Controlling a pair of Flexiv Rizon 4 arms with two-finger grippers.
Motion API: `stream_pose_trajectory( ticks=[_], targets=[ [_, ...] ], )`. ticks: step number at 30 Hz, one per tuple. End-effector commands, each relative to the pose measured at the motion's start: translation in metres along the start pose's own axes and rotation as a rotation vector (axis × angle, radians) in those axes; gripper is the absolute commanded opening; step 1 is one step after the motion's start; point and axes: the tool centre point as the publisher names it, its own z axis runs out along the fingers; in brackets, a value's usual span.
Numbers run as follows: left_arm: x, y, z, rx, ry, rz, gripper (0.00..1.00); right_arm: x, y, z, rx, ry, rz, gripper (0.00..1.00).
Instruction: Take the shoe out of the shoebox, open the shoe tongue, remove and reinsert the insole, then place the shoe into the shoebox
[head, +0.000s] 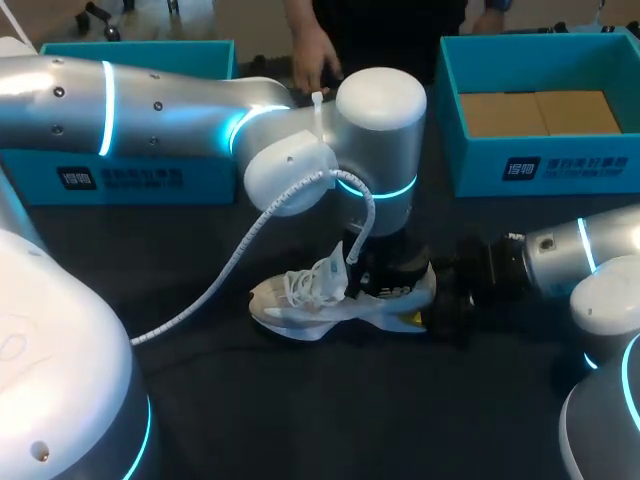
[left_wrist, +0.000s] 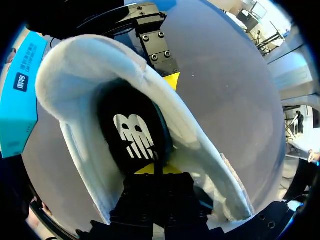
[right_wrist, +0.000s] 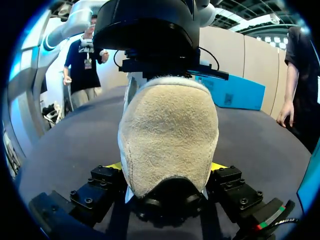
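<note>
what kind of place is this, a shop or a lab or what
Most likely a robotics lab or demo station, not a shop: a left arm and a right arm meet at a white sneaker on a dark table, with open teal shoeboxes along its far edge.

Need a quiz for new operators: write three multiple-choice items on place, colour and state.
1. The white lace-up sneaker is: A in a box; B on the dark table; C on a shelf.
2. The two open rectangular boxes are: A teal; B red; C white.
3. The right claw is: A open beside the sneaker; B shut on the sneaker's heel; C out of view.
Answers: B, its sole rests on the table; A, both boxes' walls are teal; B, yellow tips press the heel from both sides.
</note>
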Motion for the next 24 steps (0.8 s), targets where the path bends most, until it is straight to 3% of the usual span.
stream_pose_trajectory(
  ticks=[1,24],
  targets=[
    [-0.005,0.010,0.015,0.009,0.005,-0.014,0.00,0.000,-0.003,0.000,0.004,-0.001,0.001,0.00],
    [0.006,0.031,-0.032,0.124,0.119,-0.065,0.00,0.000,-0.003,0.000,0.004,-0.001,0.001,0.00]
  ],
)
